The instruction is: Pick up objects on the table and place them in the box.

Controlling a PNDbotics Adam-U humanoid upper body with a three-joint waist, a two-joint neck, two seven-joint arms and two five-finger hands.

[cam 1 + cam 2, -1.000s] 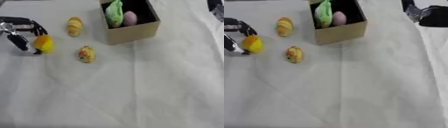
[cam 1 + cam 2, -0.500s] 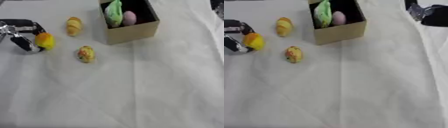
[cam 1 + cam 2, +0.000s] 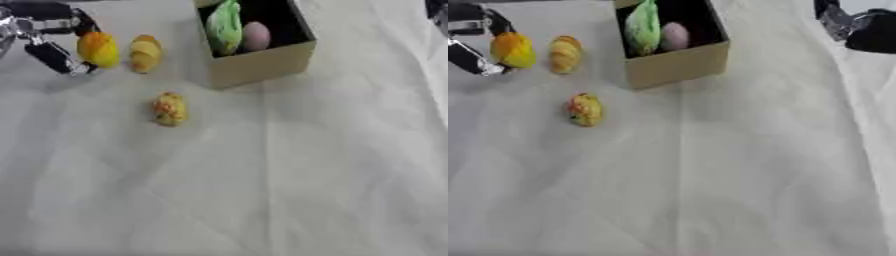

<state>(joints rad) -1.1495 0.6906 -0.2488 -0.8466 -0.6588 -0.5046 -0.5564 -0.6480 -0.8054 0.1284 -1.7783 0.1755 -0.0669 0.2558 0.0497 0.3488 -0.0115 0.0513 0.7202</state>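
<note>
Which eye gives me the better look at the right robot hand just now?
The right eye view. There the right robot hand shows as a dark shape at the upper right corner, off to the right of the box. The left eye view catches only a dark sliver at its top right edge. Its fingers can't be made out in either.

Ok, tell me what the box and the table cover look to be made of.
The box looks like plain cardboard: flat tan walls, matte, with sharp folded edges and a dark inside. The table cover looks like white cloth, matte, with soft creases and wrinkles running across it; whether it is woven fabric or a thin sheet I cannot tell.
</note>
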